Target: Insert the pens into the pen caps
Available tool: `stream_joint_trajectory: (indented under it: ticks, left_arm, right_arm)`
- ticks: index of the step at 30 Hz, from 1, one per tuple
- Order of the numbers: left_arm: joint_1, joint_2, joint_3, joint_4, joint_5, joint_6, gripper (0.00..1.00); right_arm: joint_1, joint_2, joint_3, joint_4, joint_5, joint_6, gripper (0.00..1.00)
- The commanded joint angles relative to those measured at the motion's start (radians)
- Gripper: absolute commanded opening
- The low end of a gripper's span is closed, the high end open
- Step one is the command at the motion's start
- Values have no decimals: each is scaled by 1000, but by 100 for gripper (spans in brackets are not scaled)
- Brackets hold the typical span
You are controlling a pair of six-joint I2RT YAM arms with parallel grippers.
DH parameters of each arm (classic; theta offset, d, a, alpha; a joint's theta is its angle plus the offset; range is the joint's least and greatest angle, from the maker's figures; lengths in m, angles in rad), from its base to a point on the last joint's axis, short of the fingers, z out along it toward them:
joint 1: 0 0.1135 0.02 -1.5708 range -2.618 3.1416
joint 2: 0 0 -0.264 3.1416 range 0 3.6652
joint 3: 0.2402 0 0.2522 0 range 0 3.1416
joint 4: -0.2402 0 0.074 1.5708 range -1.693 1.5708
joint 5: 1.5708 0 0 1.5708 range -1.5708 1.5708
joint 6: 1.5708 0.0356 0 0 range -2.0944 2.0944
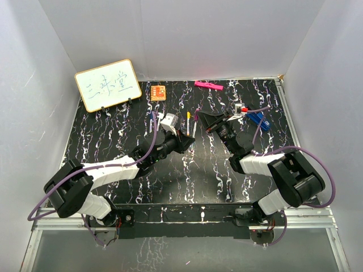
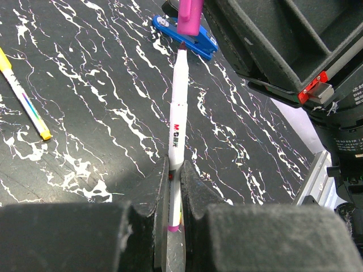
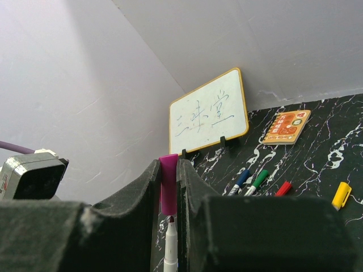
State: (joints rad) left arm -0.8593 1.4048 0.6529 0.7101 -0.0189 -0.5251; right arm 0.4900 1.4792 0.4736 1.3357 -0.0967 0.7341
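One pen (image 2: 177, 113) is clamped tight in the left fingers (image 2: 164, 182), its tip just at the mouth of the magenta cap (image 3: 168, 184) pinched in the right fingers (image 3: 181, 178), not yet seated. On the bench (image 2: 85, 56), a yellow-ended pen (image 2: 25, 99) and a red pen look capped.

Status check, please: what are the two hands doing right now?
Left hand shut on pen. Right hand shut on pink cap. Pen tip at cap's mouth, not yet in. Nothing between them.

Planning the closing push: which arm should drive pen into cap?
Probably left: the left fingers grip the pen, tip aimed at the magenta cap's mouth; the right fingers only hold that cap steady.
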Motion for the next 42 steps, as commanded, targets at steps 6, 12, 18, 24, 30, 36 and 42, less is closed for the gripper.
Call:
stream_joint_trajectory:
  ticks: [6, 12, 18, 24, 30, 36, 42]
  left_arm:
    - [2, -32, 12, 41, -21, 10, 0]
    - [2, -32, 9, 42, -27, 11, 0]
    - [2, -55, 4, 46, -36, 16, 0]
    - [2, -51, 2, 46, -27, 10, 0]
    - [2, -59, 0, 48, -35, 9, 0]
    - [2, -48, 24, 68, -39, 21, 0]
    - [6, -41, 57, 97, -66, 26, 0]
  right_arm:
    - [10, 8, -1, 42, -11, -17, 0]
    - [11, 13, -3, 39, -17, -19, 0]
    - [15, 12, -8, 34, -19, -22, 0]
    - [15, 13, 2, 27, -9, -30, 0]
    - [16, 23, 16, 20, -22, -35, 0]
    - [25, 33, 5, 22, -36, -30, 0]
    - [28, 29, 1, -2, -49, -32, 0]
